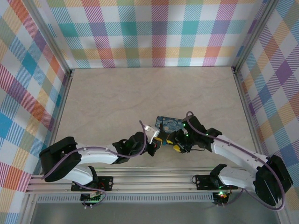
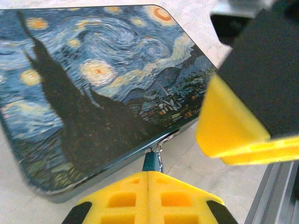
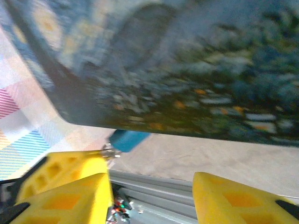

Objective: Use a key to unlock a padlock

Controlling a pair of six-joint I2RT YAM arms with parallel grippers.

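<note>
Where the left tool (image 2: 148,181) pinches it, the key (image 2: 151,161) looks teal.

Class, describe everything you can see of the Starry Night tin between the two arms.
The Starry Night tin is a flat rectangular case with rounded corners, its lid printed with swirling blue sky, yellow stars and a dark cypress; the side wall looks dark teal, glossy metal. It seems to be closed and tilted, up off the table. A teal piece on a small ring, clamped in the left pincer, meets its near edge.
</note>
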